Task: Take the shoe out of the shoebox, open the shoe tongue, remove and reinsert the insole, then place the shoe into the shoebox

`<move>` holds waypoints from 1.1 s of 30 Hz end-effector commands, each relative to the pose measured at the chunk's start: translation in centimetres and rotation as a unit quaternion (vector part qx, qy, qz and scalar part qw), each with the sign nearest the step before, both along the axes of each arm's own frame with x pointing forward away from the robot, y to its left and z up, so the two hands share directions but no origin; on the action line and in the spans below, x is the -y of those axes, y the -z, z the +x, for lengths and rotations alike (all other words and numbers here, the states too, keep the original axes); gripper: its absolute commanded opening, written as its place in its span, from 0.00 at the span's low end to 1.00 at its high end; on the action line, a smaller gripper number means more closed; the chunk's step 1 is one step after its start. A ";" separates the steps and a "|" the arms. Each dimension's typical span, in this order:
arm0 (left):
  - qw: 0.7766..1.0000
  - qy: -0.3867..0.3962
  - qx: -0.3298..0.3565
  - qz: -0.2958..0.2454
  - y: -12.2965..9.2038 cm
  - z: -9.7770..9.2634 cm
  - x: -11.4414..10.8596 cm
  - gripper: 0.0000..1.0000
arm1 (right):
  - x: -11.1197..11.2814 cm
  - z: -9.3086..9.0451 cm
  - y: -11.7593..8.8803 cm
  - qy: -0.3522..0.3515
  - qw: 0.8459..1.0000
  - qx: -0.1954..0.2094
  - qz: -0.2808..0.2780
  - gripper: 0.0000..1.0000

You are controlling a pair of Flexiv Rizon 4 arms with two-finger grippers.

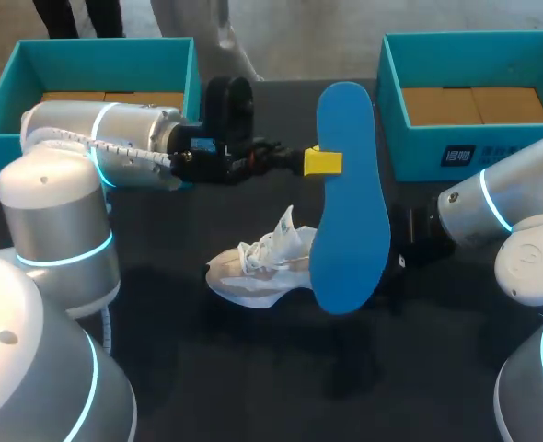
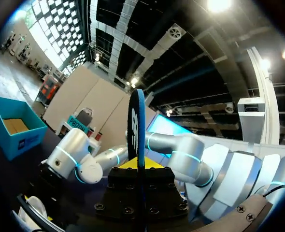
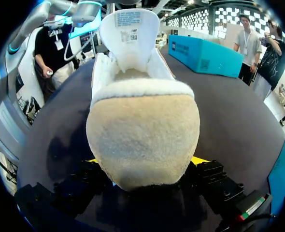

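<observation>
Shoe (image 1: 260,269), white with its tongue lifted, is at the centre of the frame, low at the dark table (image 1: 161,368). Its heel is clamped in the right gripper (image 3: 145,168), whose yellow tips show on either side of the heel. The right arm (image 1: 502,221) comes in low from the right edge. The blue insole (image 1: 350,198) stands upright just above the shoe, pinched at its edge by the left gripper (image 1: 321,162). The left arm (image 1: 106,138) stretches level across the upper left. A teal shoebox (image 1: 5,106) sits upper left and a second shoebox (image 1: 389,110) upper right.
</observation>
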State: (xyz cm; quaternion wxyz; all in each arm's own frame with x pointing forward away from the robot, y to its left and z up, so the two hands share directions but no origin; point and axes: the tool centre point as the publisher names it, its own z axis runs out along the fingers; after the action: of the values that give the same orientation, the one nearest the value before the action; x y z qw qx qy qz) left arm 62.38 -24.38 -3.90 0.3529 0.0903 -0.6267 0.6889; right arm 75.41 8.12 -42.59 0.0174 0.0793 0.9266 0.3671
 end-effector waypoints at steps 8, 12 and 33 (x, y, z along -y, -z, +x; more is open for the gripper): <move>0.999 0.013 -0.030 0.018 -4.1 -1.2 -1.0 0.00 | 0.0 0.1 0.1 0.000 1.000 0.000 -0.001 0.00; 0.999 0.014 -0.034 0.012 -5.8 -1.4 -1.2 0.00 | 0.0 0.1 0.1 0.000 1.000 0.000 -0.001 0.00; 0.996 0.026 -0.088 0.007 -7.0 -3.9 -0.1 0.00 | 0.0 0.1 0.1 0.000 1.000 0.000 -0.001 0.00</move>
State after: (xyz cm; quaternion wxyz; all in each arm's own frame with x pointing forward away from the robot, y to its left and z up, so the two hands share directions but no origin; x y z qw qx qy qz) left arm 58.49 -24.30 3.43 0.4227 0.1378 -0.5999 0.6652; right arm 75.41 8.13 -42.59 0.0174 0.0793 0.9266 0.3671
